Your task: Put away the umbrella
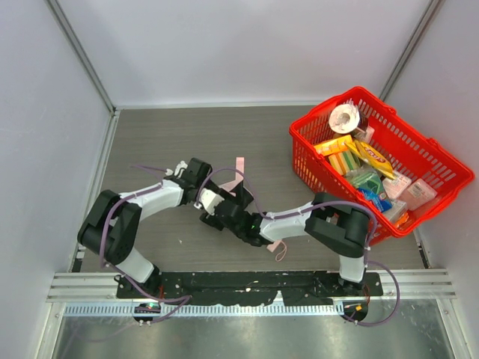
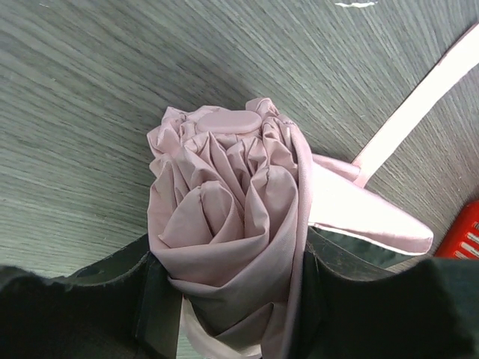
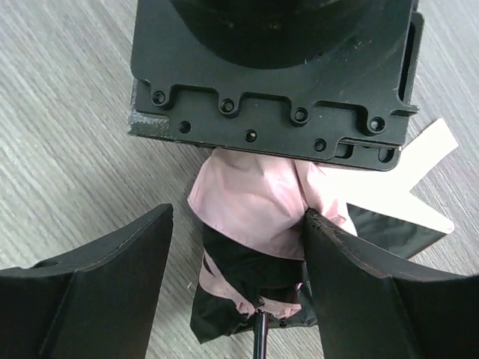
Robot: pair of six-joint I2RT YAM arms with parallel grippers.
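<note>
The umbrella [image 2: 224,194] is a pale pink, folded bundle of fabric lying on the grey table. My left gripper [image 2: 228,277] is shut on its canopy, one finger on each side. In the right wrist view the pink and black fabric [image 3: 254,202] and the thin black shaft [image 3: 260,336] lie between my right gripper's [image 3: 238,224] open fingers; the right finger touches the fabric and the left one stands apart. In the top view both grippers, left [image 1: 203,191] and right [image 1: 224,212], meet at the umbrella [image 1: 232,187] mid-table. A small pink handle with a loop [image 1: 275,247] shows under the right arm.
A red plastic basket [image 1: 325,111] filled with several packaged goods stands at the right of the table; its corner shows in the left wrist view [image 2: 464,232]. A pale pink strap [image 2: 419,105] trails from the umbrella across the table. White walls enclose the table.
</note>
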